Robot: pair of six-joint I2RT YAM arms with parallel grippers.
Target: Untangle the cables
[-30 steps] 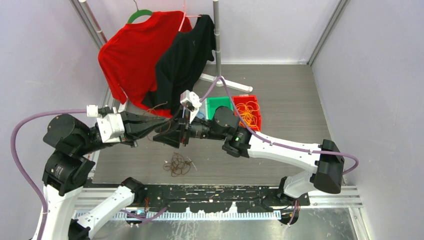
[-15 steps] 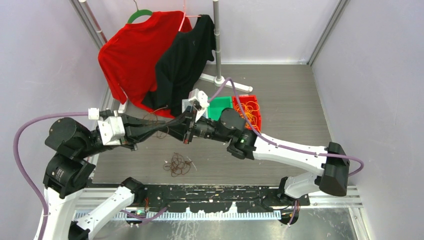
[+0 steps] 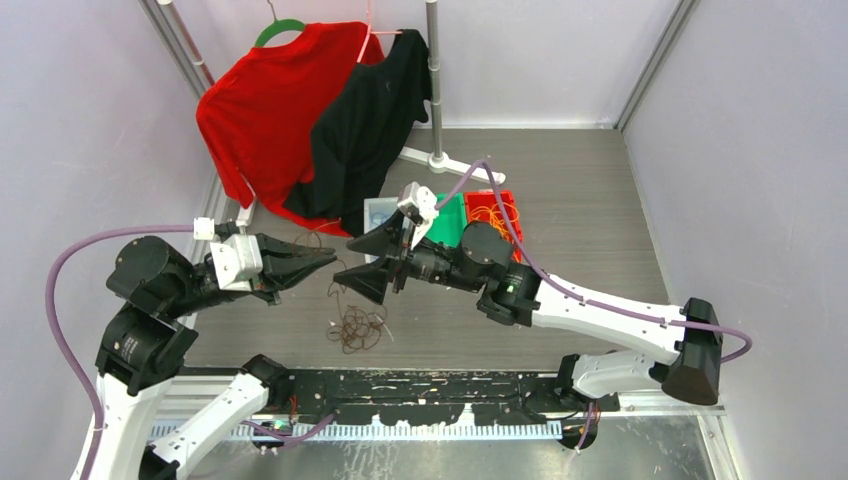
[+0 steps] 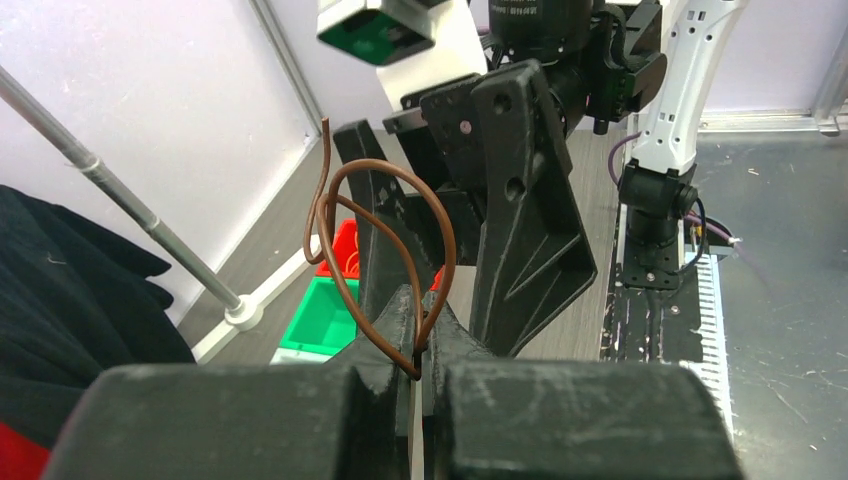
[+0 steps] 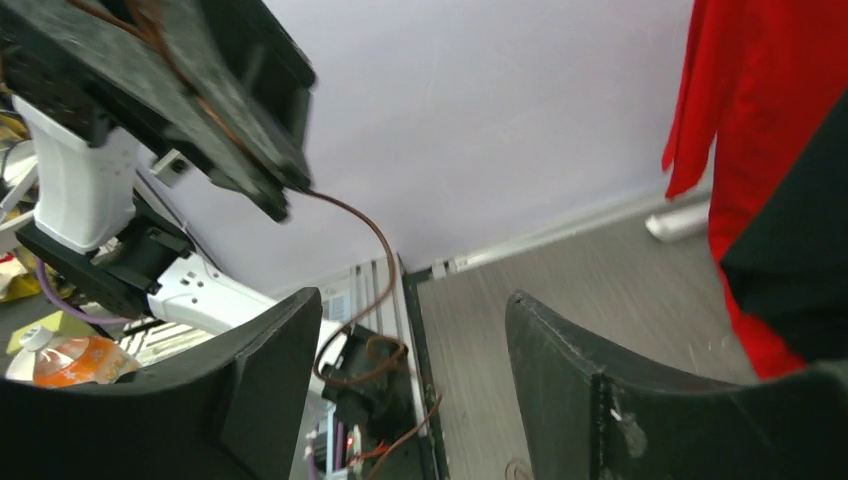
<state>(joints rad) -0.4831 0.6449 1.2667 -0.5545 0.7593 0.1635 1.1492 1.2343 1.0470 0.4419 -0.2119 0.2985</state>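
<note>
— Closed or open, the left hand [image 3: 322, 263]?
— Closed. Pinched tight on a thin brown cable [image 4: 449, 245], right at the fingertips. Looping up above the hand in the left wrist view, with one free end poking upward.
— Held where?
— Up off the tabletop [image 3: 590, 230], over its left side, pointing toward the right hand [image 3: 372, 262].
— Touching it?
— No. Just apart, tip facing tip.
— And the right hand?
— Spread wide, gripping nothing. Plain enough in the right wrist view: both fingers [image 5: 250, 400] far apart, with wall, tabletop and the brown cable from the left hand in view between.
— Anything hanging from the pinched cable?
— Yes, a strand curving down from the left hand's tip toward the near edge. Cannot tell whether joined to the bunch below.
— Which bunch?
— A dark brown tangle [image 3: 355, 328], lying on the tabletop near the front edge, below the gap between the two hands.
— Other cables?
— Orange cables [image 3: 492, 212], heaped in a red bin [image 3: 517, 228] behind the right arm. Beside it a green bin [image 3: 452, 222], and left of that a pale bin [image 3: 380, 212]; contents too small to tell.
— At the back?
— A red shirt [image 3: 255, 115] and a black shirt [image 3: 370, 115], hung side by side on a rack [image 3: 433, 80] toward the far left corner.
</note>
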